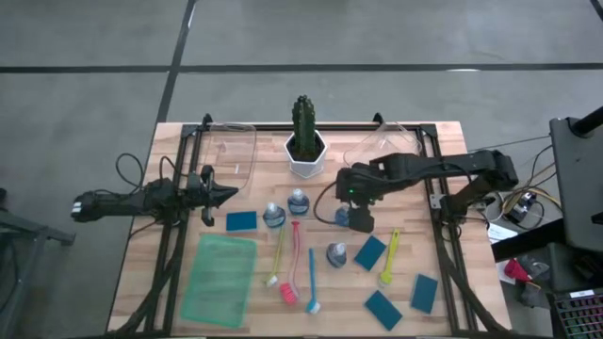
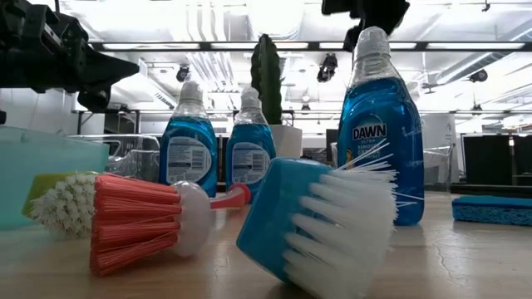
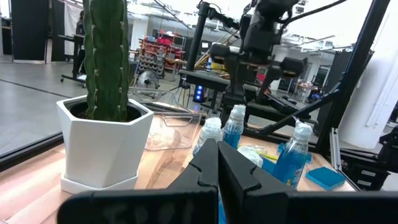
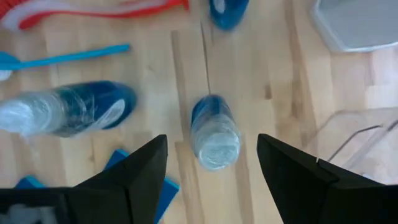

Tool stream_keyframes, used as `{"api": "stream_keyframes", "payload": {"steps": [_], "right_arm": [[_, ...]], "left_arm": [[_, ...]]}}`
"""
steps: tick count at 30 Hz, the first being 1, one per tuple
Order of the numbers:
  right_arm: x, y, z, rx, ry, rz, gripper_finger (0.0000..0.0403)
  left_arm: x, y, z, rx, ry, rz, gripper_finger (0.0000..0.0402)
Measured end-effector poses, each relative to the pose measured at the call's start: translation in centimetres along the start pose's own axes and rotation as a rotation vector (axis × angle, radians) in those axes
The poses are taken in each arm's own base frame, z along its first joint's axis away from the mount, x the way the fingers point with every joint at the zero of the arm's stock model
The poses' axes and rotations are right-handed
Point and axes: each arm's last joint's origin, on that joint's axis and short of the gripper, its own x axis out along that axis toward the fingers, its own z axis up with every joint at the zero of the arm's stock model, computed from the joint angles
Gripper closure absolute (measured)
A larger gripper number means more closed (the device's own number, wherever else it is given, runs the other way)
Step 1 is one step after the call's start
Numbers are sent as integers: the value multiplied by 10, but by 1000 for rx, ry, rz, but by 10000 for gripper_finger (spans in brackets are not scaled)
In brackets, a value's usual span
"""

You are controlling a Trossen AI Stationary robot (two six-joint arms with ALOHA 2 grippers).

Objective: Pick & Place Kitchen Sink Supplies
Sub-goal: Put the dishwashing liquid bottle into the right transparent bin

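Blue bottle [image 4: 214, 132] upright between open right end effector [image 4: 211, 163] fingers, untouched

The cactus pot [image 1: 306, 155] stands at the far middle of the table [image 1: 433, 320]. Near of it stand three bottles in a loose row: one [image 1: 273, 216] leftmost, one [image 1: 298, 201] beside it, and one [image 1: 343, 216] to the right, directly under the right gripper [image 1: 359, 218]. A fourth bottle [image 1: 336, 254] stands nearer. A sponge [image 1: 241, 221] lies left of the row; the tray [image 1: 220, 276] lies near-left. Three brushes [image 1: 289, 259] lie between tray and fourth bottle, another right of that bottle.
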Motion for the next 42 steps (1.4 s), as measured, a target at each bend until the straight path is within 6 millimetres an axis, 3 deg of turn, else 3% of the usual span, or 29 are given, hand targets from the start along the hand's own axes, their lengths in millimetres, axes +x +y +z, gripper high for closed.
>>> {"api": "stream_keyframes", "payload": {"steps": [17,27,37,42], "right_arm": [[38,-8,-2,-55,88,-10,175],[33,-8,-2,-19,58,-10,205],[33,-8,-2,-7,56,-10,281],[33,-8,-2,4,56,-14,276]], "left_arm": [[0,0,0,1,5,1,401],[0,0,-1,1,6,2,401],[0,0,-1,2,12,3,401],[0,0,-1,2,12,3,401]]}}
